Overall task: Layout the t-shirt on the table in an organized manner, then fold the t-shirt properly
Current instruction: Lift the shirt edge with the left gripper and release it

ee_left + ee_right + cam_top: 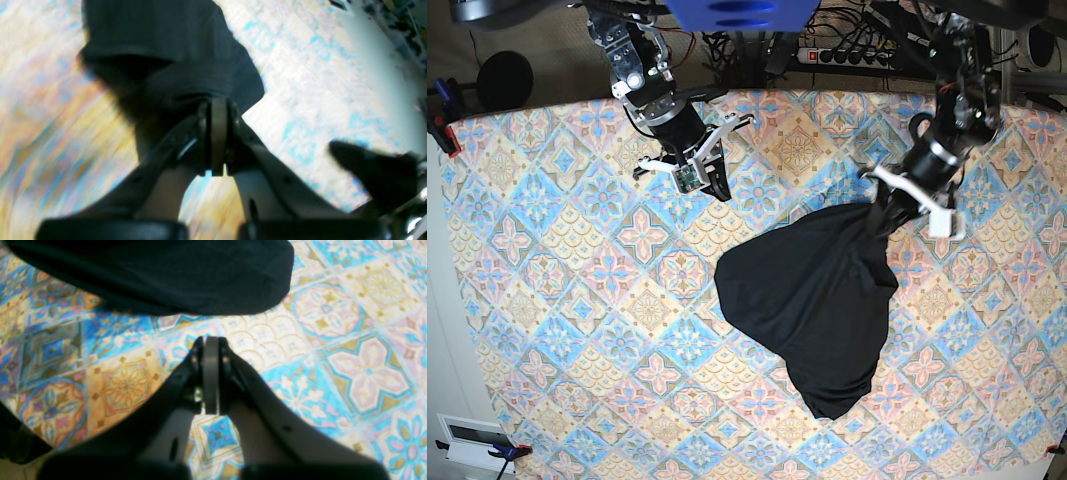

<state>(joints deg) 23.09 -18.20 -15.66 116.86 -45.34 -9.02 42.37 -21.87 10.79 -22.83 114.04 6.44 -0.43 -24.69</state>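
The left tool [879, 215] is pinched tight on one edge of the shirt [817, 300]. The right tool [210, 340] is closed too, but it holds nothing.

What could go wrong? The left tool grips only a small bit of cloth. If it pulls fast, the cloth may slip out and the shirt would drop back in a heap. The shirt is also bunched up, so a pull from just one side may drag the whole lump across the surface [547, 300] and not spread it flat. The left wrist view is blurry, so I cannot tell how much cloth is caught.

The shirt lies crumpled on the surface. From the left tool it spreads out below and away, with its top edge right in the tool's grip. From the right tool the shirt is just ahead of the tip, near but not touching. In the base view the right tool hangs well apart from the main heap.
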